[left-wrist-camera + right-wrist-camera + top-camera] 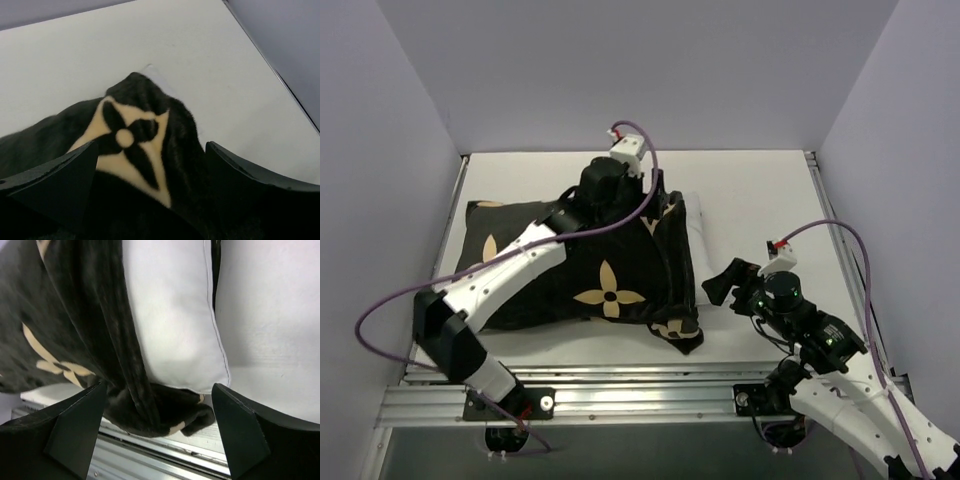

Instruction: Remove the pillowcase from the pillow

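We see the pillowcase (638,262) lying across the left and middle of the table (750,190), its left end close to the left wall (380,150) and its near right corner drooping at the metal rail (620,385) along the near edge. The pillow (693,226) is inside it, with only a white strip showing at the right, open end. To the right of that strip the table is bare up to the right wall (905,120), and there is also bare table beyond the far side of the pillowcase.

The left gripper (150,150) hangs over the far edge of the pillowcase with its fingers (60,185) spread wide. A raised fold of black fabric with a tan flower motif (127,145) sits between them; we cannot tell whether either finger touches it.

The right gripper (159,386) is also spread wide and holds nothing. It hovers just right of the pillowcase's near right corner, facing the exposed pillow end and the bunched hem beside it, clear of both.
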### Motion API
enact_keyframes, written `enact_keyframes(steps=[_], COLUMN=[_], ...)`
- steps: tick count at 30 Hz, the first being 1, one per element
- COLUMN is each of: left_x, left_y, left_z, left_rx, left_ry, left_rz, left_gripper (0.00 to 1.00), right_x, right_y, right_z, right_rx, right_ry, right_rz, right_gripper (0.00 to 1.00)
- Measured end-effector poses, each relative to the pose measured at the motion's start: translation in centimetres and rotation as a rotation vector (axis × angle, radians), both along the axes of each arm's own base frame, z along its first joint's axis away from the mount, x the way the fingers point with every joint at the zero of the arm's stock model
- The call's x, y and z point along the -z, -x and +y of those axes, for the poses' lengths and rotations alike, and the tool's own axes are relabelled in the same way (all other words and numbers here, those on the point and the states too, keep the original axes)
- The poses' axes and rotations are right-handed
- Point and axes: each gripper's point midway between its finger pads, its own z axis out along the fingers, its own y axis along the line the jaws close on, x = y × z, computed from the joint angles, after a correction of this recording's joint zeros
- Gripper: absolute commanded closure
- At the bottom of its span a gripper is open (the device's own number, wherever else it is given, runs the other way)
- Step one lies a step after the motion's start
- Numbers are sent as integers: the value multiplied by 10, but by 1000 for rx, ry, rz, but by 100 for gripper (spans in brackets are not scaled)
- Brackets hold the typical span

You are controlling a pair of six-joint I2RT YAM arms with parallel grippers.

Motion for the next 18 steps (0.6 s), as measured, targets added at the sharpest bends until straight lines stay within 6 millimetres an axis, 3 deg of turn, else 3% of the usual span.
enact_keyframes(steps=[4, 6, 8, 10, 15, 18], left_x=[-12, -16, -7, 14, 97, 124], left_y=[21, 40, 57, 71, 86, 84], left_z=[64, 100, 131, 157, 213, 229], left_rx=[-208, -298, -373, -442, -615, -671], left_ry=[12, 41, 55, 60, -24, -26], left_rz=[6, 4, 30, 67, 232, 297], left_gripper=[4, 4, 4, 3, 3, 3], right_x=[-18, -14, -3, 9, 38, 48], right_y=[-12, -21, -33, -46, -82, -90], right_z=[-3, 2, 6, 8, -8, -13], right_rx=[49, 52, 56, 64, 153, 166], right_ry=[3, 23, 62, 101, 101, 44], right_rz=[-37, -23, 4, 29, 55, 46], right_gripper=[16, 14, 13, 13, 15, 16])
